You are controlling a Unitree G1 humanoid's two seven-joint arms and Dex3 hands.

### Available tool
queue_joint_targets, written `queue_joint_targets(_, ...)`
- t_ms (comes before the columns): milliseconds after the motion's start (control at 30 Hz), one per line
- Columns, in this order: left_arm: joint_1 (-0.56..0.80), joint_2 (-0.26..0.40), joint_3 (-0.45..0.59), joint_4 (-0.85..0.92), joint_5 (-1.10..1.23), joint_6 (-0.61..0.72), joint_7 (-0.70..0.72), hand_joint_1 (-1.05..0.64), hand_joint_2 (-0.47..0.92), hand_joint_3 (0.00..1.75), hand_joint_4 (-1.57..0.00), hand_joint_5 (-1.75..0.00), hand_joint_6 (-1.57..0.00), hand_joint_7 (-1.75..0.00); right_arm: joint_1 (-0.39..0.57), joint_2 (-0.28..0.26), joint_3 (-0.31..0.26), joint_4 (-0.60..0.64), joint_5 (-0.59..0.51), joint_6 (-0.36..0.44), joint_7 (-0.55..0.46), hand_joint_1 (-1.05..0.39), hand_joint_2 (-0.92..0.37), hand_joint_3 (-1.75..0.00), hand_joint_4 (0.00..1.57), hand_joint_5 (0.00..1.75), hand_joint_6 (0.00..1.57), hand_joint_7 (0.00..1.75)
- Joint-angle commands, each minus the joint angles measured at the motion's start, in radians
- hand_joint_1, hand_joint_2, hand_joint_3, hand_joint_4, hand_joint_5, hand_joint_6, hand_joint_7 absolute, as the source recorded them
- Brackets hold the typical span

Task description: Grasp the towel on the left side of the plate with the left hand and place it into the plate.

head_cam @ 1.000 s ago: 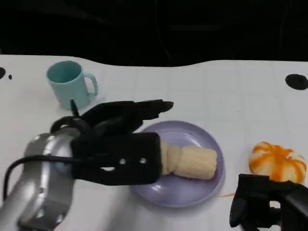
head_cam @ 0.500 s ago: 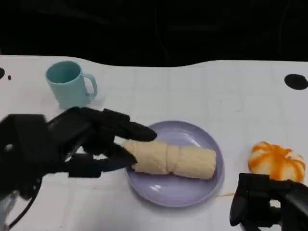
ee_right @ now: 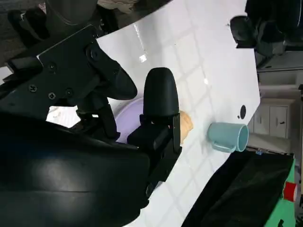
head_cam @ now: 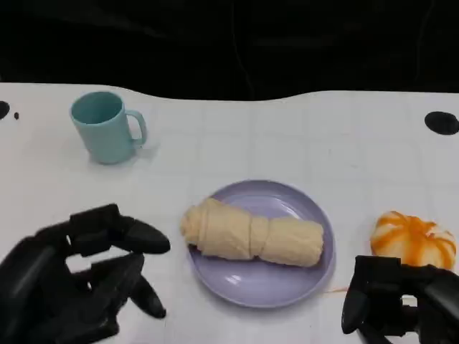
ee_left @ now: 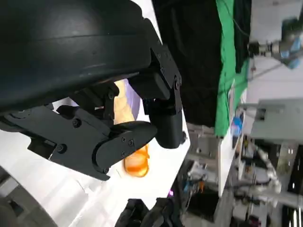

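1. Left hand (head_cam: 79,283) hovers well up beside the plate (head_cam: 315,276), fingers apart, grasping nothing; best pulled clear without nudging the rim.
2. Towel (head_cam: 251,235) lies rolled in the plate.
3. Right hand (head_cam: 401,304) empty, fingers curled in.

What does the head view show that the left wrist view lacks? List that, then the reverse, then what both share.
Head view: the teal mug and the whole rolled towel lying on the purple plate. Left wrist view: a green cloth and white equipment beyond the table. Both: the left hand, empty with fingers apart, the right hand, and the orange pumpkin.
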Motion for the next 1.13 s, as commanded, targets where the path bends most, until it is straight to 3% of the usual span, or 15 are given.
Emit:
queue_joint_targets(33,0.076,-0.025,-0.021,-0.048,-0.019,-0.011,0.078,-0.27,0.62,1.03,-0.89,-1.54,-0.79,-1.43,-0.003,-0.008,-0.012,0.009,0.009,-0.01,0.005,-0.07,-0.51,-1.22,0.74,1.72,0.67,1.49)
queue_joint_targets(300,0.106,-0.011,-0.055,0.047,0.002,-0.148,0.067,-0.28,0.62,0.96,-0.88,-1.56,-0.81,-1.43,-0.008,-0.009,-0.008,0.012,0.006,-0.007,0.005,-0.07,-0.51,-1.22,0.74,1.74,0.65,1.5)
queue_joint_targets(467,0.102,0.003,-0.081,0.095,0.002,-0.204,0.055,-0.26,0.56,1.07,-0.86,-1.61,-0.79,-1.45,-0.002,-0.009,-0.011,0.024,0.004,-0.027,0.012,-0.08,-0.52,-1.2,0.74,1.74,0.65,1.5)
queue_joint_targets(667,0.098,0.0,-0.129,0.129,0.013,-0.265,0.062,-0.27,0.58,1.05,-0.86,-1.59,-0.77,-1.45,-0.002,-0.013,-0.025,0.037,0.01,-0.033,0.022,-0.06,-0.51,-1.22,0.74,1.75,0.66,1.51)
queue_joint_targets(1133,0.071,0.007,-0.156,0.154,-0.007,-0.288,0.089,-0.23,0.57,1.11,-0.83,-1.7,-0.75,-1.47,-0.009,-0.02,-0.044,0.049,0.005,-0.044,0.045,-0.06,-0.53,-1.2,0.71,1.75,0.63,1.51)
